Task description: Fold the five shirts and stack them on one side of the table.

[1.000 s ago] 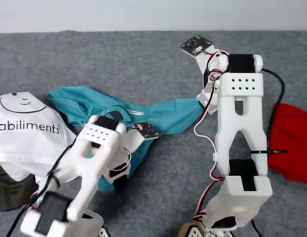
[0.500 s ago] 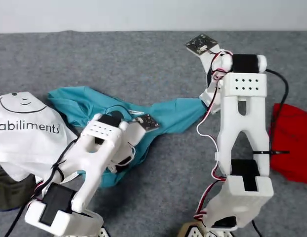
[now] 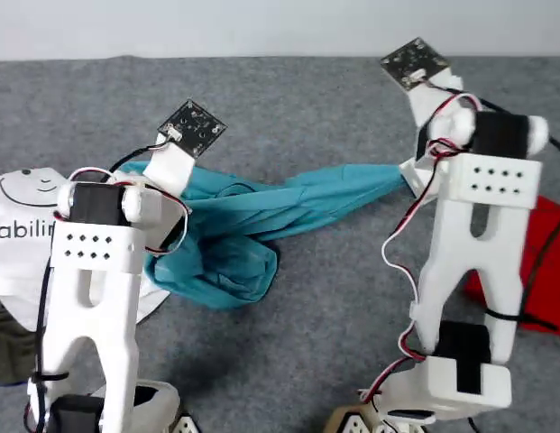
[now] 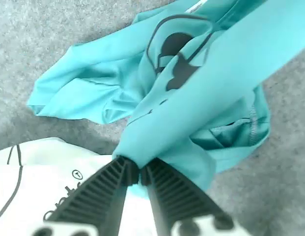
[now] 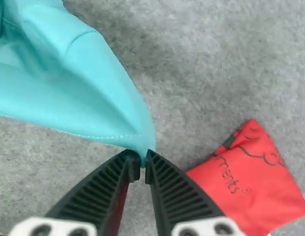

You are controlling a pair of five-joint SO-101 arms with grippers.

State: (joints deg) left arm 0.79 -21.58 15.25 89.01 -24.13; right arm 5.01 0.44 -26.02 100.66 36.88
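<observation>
The grey tabletop (image 3: 289, 117) fills the high view. The teal shirt (image 3: 261, 212) crosses the middle of the frame as a taut band from centre left to upper right. A loose bunch of its cloth sags below the band at centre left. The white shirt (image 3: 18, 244) lies at the left edge, where the teal bunch meets it. A dark garment (image 3: 4, 356) lies partly under the white shirt at the lower left. The red shirt (image 3: 546, 271) lies at the right edge, partly behind the right arm and apart from the teal shirt.

The left gripper (image 4: 135, 172) has its fingers pressed together on a gathered fold of the teal shirt, close to the edge of the white shirt. The right gripper (image 5: 142, 164) pinches a hemmed corner of the teal shirt between its fingers.

Step in hand, as judged: spreading the teal shirt before folding.

1. Keep both pinches firm, because the right one holds little cloth and may slip.
2. Hold the band taut and level.
3. Carry the shirt towards the bare tabletop at the top of the frame, away from the white and red shirts.
4. Lower both ends together so that the bunch drags flat.
5. Regrip the left end at a corner if the gathered fold prevents spreading.
</observation>
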